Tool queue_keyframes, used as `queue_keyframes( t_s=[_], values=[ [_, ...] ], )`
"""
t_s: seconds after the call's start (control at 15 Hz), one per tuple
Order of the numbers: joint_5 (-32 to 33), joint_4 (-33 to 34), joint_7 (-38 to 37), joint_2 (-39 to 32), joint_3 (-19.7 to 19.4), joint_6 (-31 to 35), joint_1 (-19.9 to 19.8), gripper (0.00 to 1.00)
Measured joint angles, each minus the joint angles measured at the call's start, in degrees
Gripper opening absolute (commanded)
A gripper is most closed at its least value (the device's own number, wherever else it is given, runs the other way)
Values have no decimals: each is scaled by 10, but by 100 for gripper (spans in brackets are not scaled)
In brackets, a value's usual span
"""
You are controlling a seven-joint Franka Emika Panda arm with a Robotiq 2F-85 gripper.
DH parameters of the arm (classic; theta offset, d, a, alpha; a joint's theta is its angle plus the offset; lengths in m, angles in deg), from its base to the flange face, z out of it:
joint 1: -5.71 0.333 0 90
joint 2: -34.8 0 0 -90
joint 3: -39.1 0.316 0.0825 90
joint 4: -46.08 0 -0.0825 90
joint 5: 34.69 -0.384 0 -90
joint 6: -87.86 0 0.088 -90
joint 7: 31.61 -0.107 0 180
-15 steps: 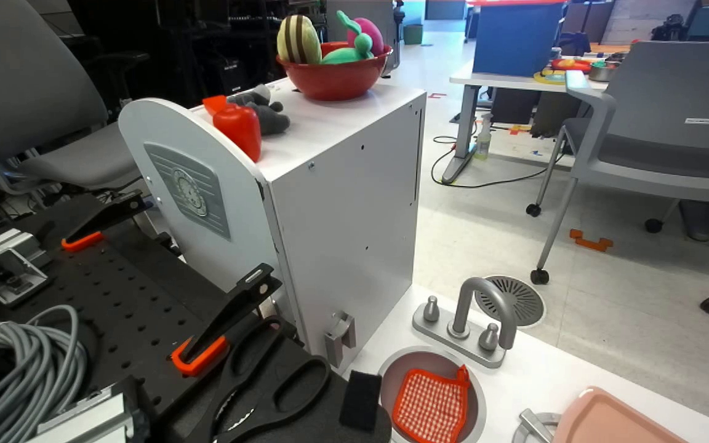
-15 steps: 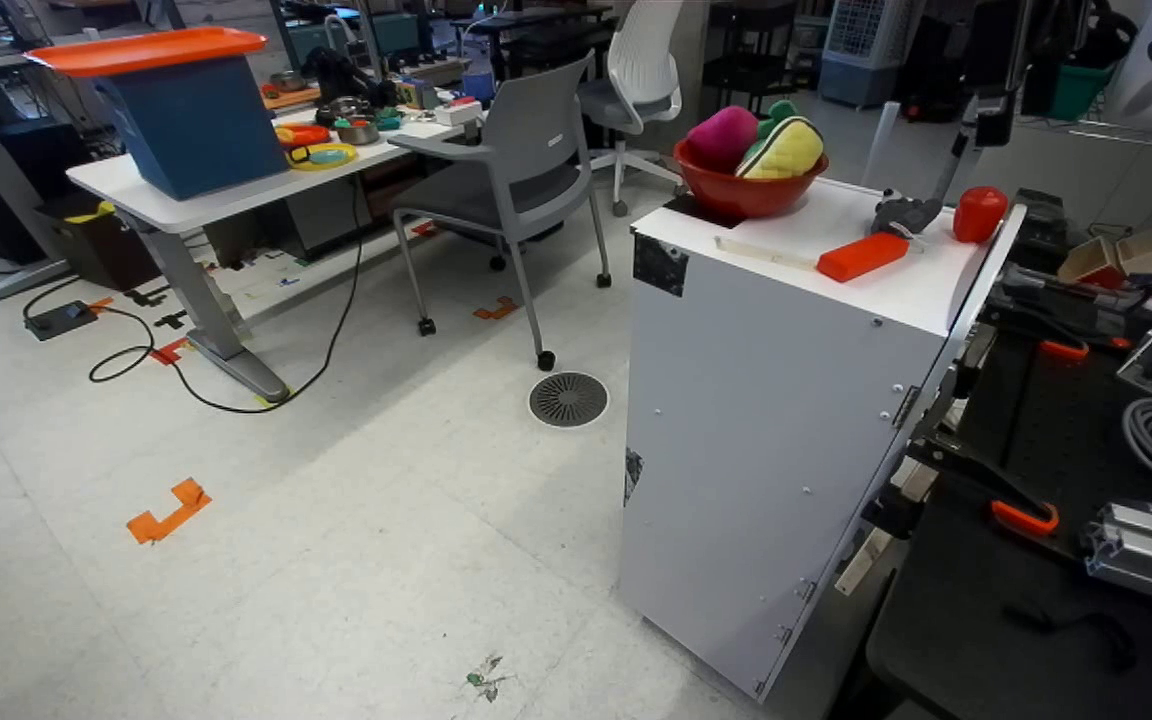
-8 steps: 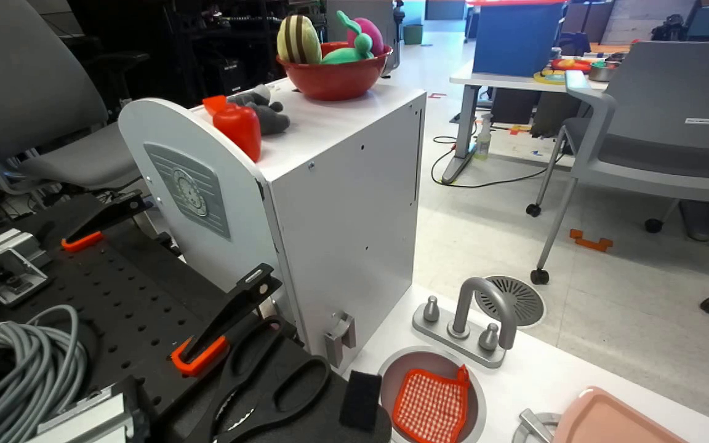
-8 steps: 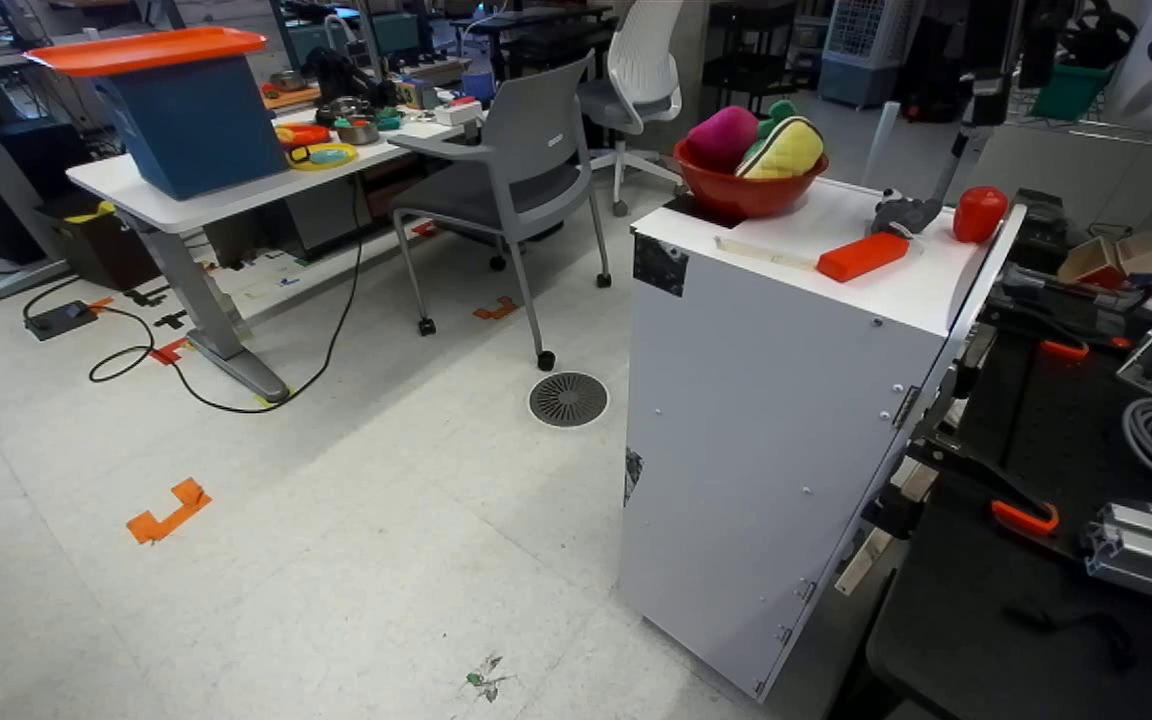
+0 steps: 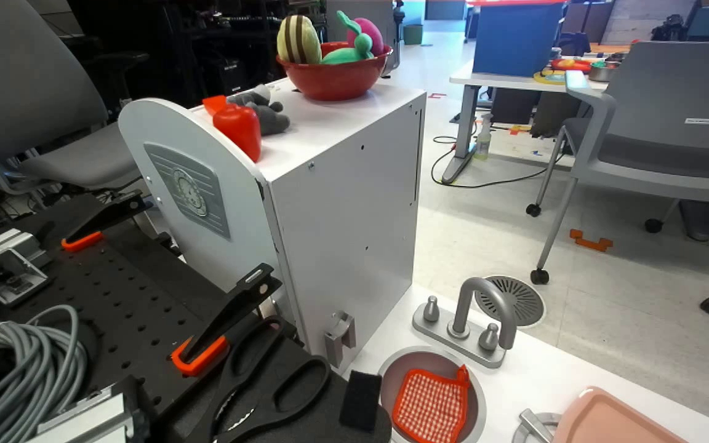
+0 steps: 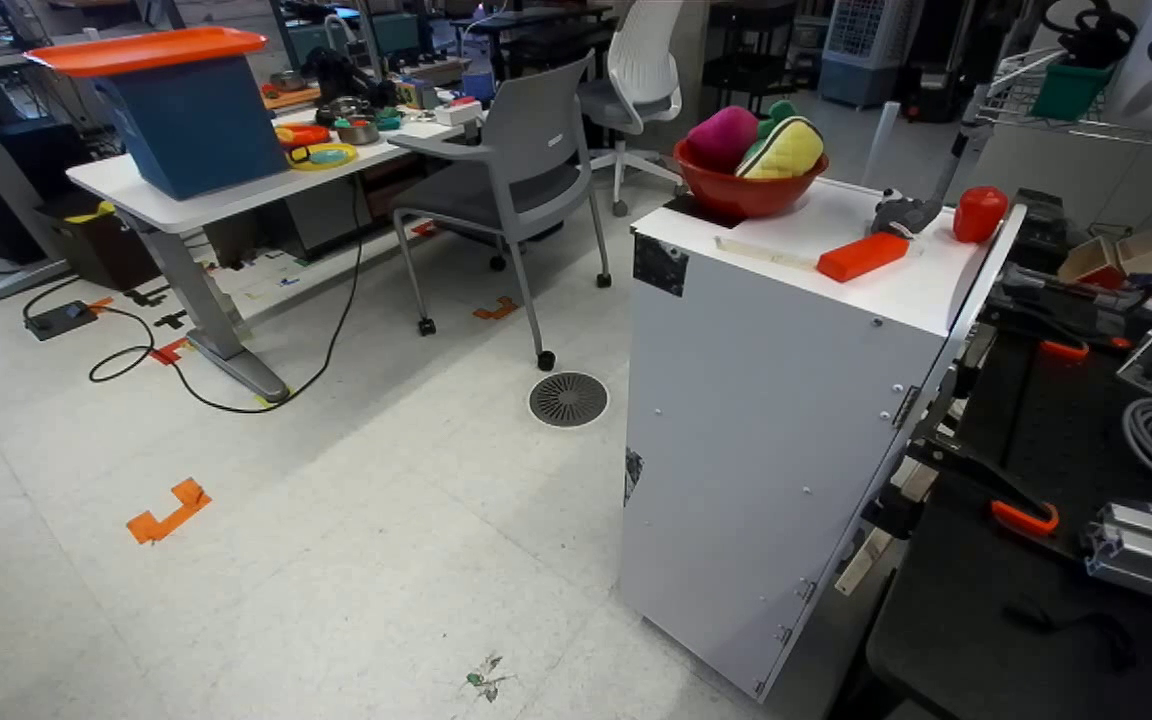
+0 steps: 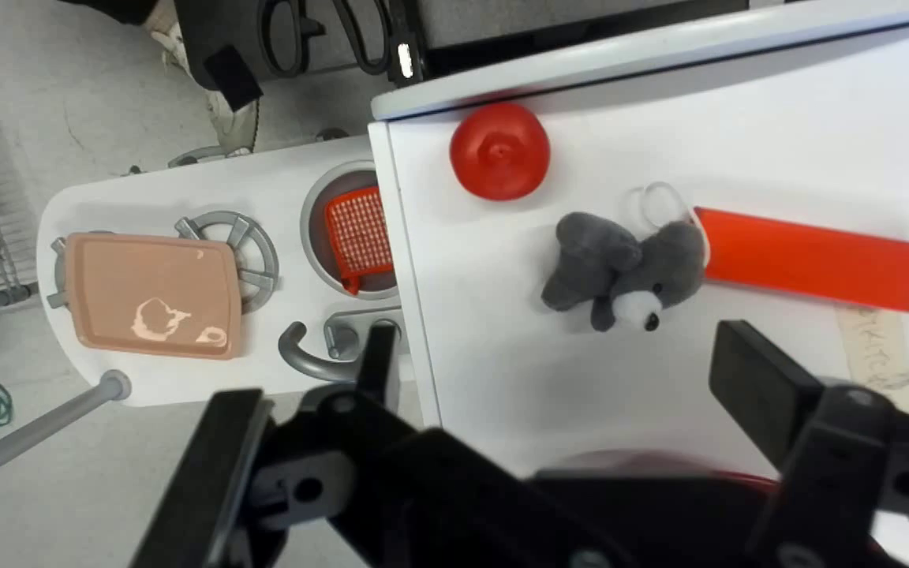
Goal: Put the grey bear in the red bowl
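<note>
The grey bear (image 7: 663, 260) lies on the white cabinet top in the wrist view, its white muzzle toward the gripper. It also shows in both exterior views (image 5: 273, 120) (image 6: 904, 213). The red bowl (image 5: 337, 80) stands on the same top, toward the end away from the raised panel (image 6: 751, 195). In the wrist view only a strip of its rim (image 7: 750, 477) shows; the gripper hides the rest. My gripper (image 7: 557, 355) is open and empty. Its fingers are apart, above the top and between the bear and bowl in the wrist view. It does not show clearly in the exterior views.
A red pepper (image 7: 499, 151) and an orange-red block (image 7: 817, 256) lie beside the bear. The bowl holds a striped yellow toy (image 5: 299, 40), a magenta toy (image 5: 370, 35) and a green toy (image 5: 348, 55). A raised panel (image 5: 194, 178) edges the top. A faucet (image 5: 490, 301) stands lower.
In an exterior view a dark shape at the top right has moved up and out of the frame, uncovering a wire rack. The bear, bowl and other toys have not moved.
</note>
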Motion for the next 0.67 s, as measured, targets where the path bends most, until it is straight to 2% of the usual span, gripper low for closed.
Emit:
queue_keyframes(
  t_s=[0.67],
  values=[
    [-34,-11,21,-54,7,68,14,100]
  ],
)
